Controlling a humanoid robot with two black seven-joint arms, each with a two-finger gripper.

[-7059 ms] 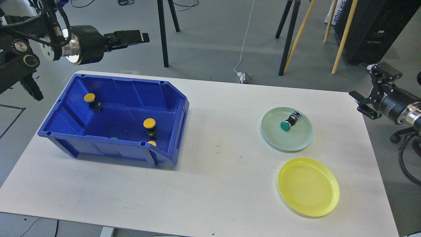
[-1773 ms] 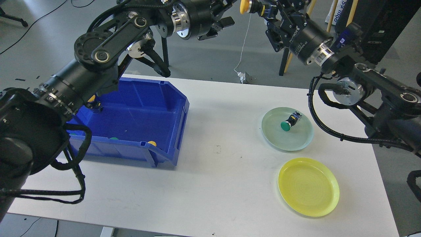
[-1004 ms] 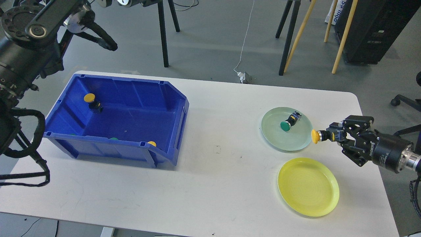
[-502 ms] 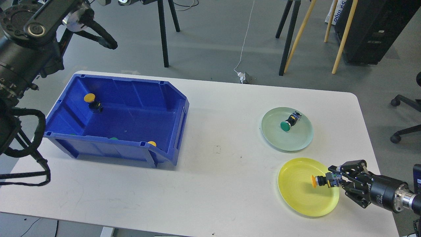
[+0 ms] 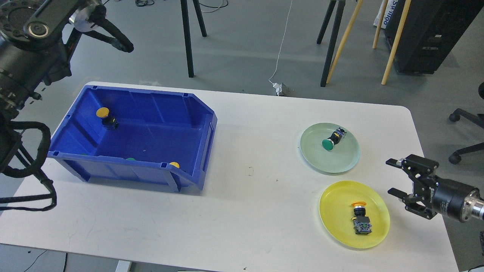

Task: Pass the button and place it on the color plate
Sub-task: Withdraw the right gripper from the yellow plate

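A yellow-capped button [image 5: 360, 218] lies on its side on the yellow plate [image 5: 336, 211] at the front right of the table. A green-capped button [image 5: 332, 140] lies on the green plate [image 5: 321, 158] behind it. My right gripper [image 5: 394, 177] is open and empty, just right of the yellow plate and clear of it. My left arm [image 5: 34, 34] is raised at the upper left above the blue bin [image 5: 204, 151]; its gripper is out of view. The bin holds a yellow button [image 5: 104, 115] and a yellow cap [image 5: 174, 164] by its front wall.
Green caps [image 5: 130, 159] peek over the bin's front wall. The white table [image 5: 249, 196] stretches between the bin and the plates. Stand legs [image 5: 187, 37] and wooden poles [image 5: 342, 41] rise from the floor behind the table. A chair base [image 5: 465, 151] is at the right.
My right gripper has let go of the yellow button, which now lies on the yellow plate. The gripper has opened and drawn back up and to the right. The left arm has barely moved.
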